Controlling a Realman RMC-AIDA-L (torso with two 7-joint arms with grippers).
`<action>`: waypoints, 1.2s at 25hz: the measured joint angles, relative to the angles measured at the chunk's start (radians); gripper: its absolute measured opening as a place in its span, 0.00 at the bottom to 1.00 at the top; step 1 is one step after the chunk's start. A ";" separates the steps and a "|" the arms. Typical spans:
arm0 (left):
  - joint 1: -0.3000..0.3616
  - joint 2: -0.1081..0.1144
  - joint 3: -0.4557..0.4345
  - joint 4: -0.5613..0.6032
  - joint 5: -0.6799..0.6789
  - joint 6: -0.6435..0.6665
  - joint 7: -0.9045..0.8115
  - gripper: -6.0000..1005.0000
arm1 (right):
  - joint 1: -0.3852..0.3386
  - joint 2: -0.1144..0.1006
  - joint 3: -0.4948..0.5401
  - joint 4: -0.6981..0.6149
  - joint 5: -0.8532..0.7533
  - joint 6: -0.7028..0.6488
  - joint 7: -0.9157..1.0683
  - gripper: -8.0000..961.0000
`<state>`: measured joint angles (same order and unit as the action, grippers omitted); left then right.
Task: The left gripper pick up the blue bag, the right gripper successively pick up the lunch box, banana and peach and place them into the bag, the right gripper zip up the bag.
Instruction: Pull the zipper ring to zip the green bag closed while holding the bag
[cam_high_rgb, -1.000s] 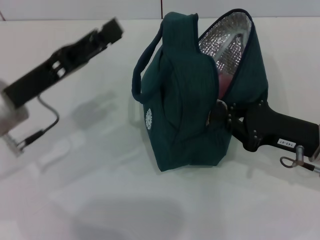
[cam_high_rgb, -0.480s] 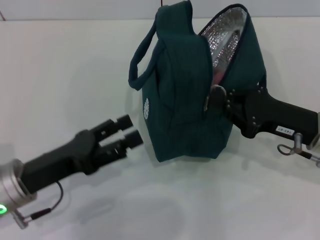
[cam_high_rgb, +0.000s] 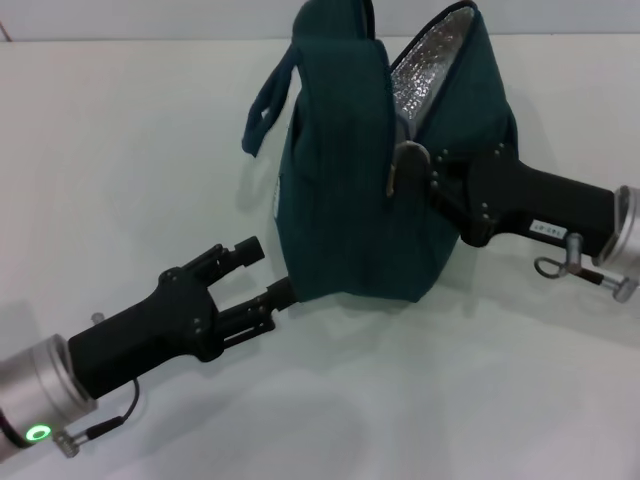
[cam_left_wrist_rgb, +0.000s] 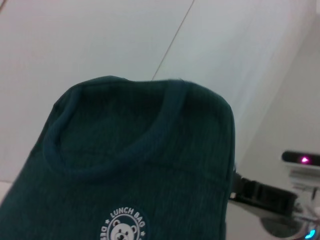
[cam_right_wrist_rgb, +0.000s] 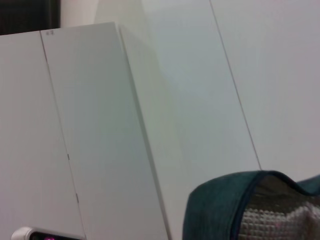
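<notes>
The blue bag (cam_high_rgb: 360, 190) stands upright on the white table (cam_high_rgb: 120, 130), its flap open and showing silver lining (cam_high_rgb: 430, 65). My right gripper (cam_high_rgb: 415, 172) reaches in from the right and is shut at the zipper edge of the opening. My left gripper (cam_high_rgb: 268, 270) is open at the bag's lower left corner, with its lower finger (cam_high_rgb: 280, 293) touching the bottom edge. The left wrist view is filled by the bag's side (cam_left_wrist_rgb: 150, 165) with its handle and a bear logo (cam_left_wrist_rgb: 122, 231). The right wrist view catches the flap (cam_right_wrist_rgb: 225, 205). Lunch box, banana and peach are hidden.
The bag's carry handle (cam_high_rgb: 265, 105) hangs out to its left. A wall line runs along the table's far edge (cam_high_rgb: 150, 38). My right arm's black body (cam_high_rgb: 530, 210) lies across the table to the right of the bag.
My left arm swung down from the upper left to the bag's lower left corner, fingers open. The bag and my right gripper shifted together up and slightly left.
</notes>
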<state>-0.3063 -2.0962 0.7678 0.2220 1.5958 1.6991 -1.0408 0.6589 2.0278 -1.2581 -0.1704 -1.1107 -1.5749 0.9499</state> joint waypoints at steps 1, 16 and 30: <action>-0.005 0.000 0.000 -0.015 -0.010 -0.012 0.026 0.85 | 0.006 0.000 0.000 0.000 0.000 0.003 0.000 0.02; -0.103 -0.003 0.001 -0.097 -0.093 -0.126 0.138 0.85 | 0.047 0.000 -0.004 0.000 0.000 0.032 0.000 0.02; -0.112 -0.001 0.004 -0.097 -0.090 -0.170 0.172 0.54 | 0.057 0.000 -0.004 -0.004 0.002 0.034 0.003 0.02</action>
<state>-0.4187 -2.0969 0.7715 0.1247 1.5059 1.5290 -0.8688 0.7164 2.0279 -1.2625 -0.1745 -1.1091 -1.5408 0.9529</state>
